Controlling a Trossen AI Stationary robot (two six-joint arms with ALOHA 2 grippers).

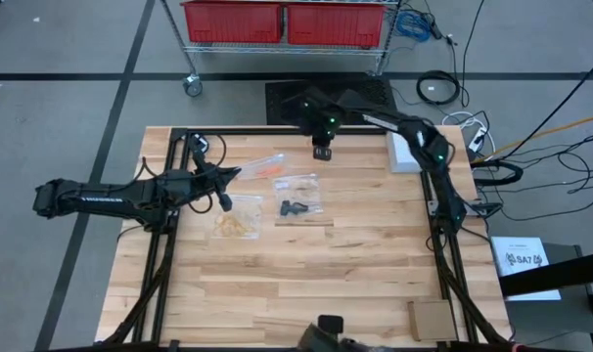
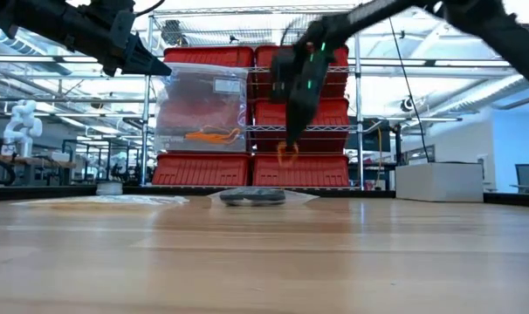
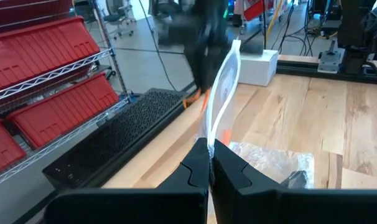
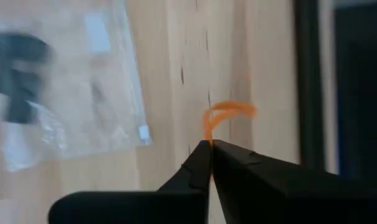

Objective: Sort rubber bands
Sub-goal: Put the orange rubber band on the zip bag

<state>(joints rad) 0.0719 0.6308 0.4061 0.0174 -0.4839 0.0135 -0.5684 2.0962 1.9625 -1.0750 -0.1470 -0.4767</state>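
An orange rubber band [image 4: 226, 118] hangs pinched between the closed fingers of the right gripper [image 4: 210, 144], above the table [image 1: 306, 274] at upper centre of the high view; the left gripper [image 3: 210, 146], fingers shut, holds a clear bag [image 2: 203, 113] of orange bands [image 2: 214, 135] upright at upper left of the low view; bags of black bands [image 1: 293, 207] and pale yellow bands [image 1: 234, 225] lie flat mid-table.

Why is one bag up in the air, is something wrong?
Nothing looks broken or spilled. The left gripper is shut on the top edge of a clear bag, which hangs above the table with orange bands inside. The right gripper pinches one orange band. Two other bags lie flat.
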